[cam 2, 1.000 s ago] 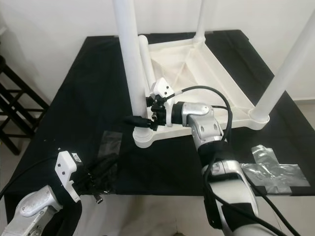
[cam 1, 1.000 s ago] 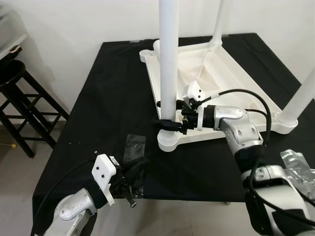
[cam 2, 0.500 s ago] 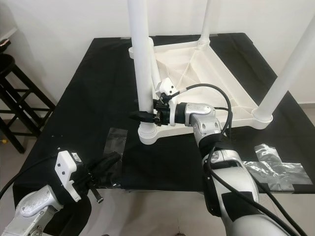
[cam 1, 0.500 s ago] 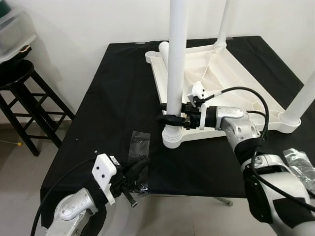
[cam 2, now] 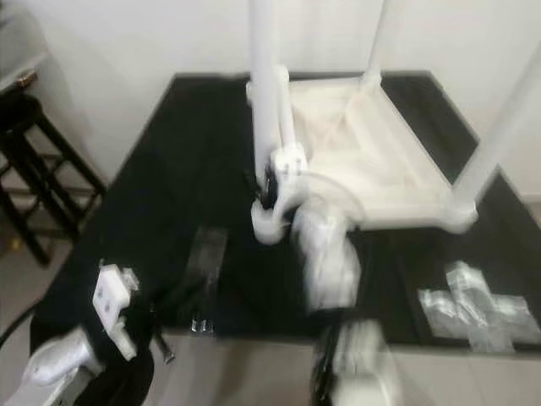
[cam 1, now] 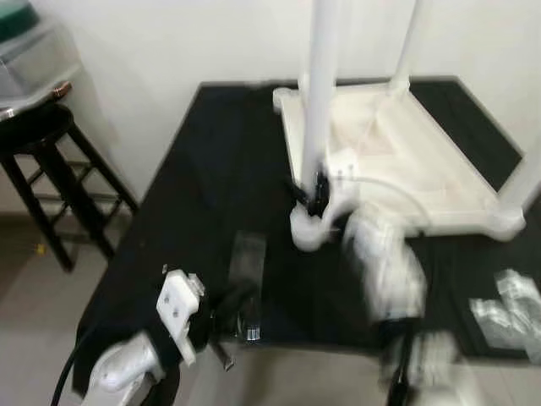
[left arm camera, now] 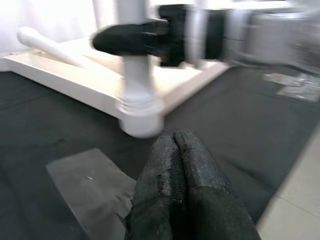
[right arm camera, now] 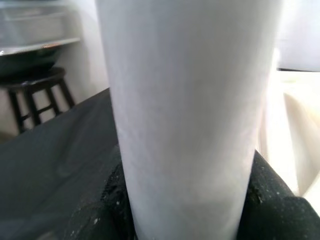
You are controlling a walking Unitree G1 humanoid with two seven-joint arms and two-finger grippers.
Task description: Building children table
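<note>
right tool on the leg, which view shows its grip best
The left wrist view: the right tool sits side-on, clamped around the leg above its socket. The right wrist view has the leg close between the fingers. Both eye views are blurred there.

A thick white table leg (right arm camera: 182, 115) stands upright, close up, with the right pincer's black fingers (right arm camera: 112, 200) pressed on either side of it. Behind lie the black-draped counter (right arm camera: 55, 160) and a dark stool (right arm camera: 35, 87).

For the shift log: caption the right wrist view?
Right tool clamped around the upright white table leg, black stool behind.
</note>
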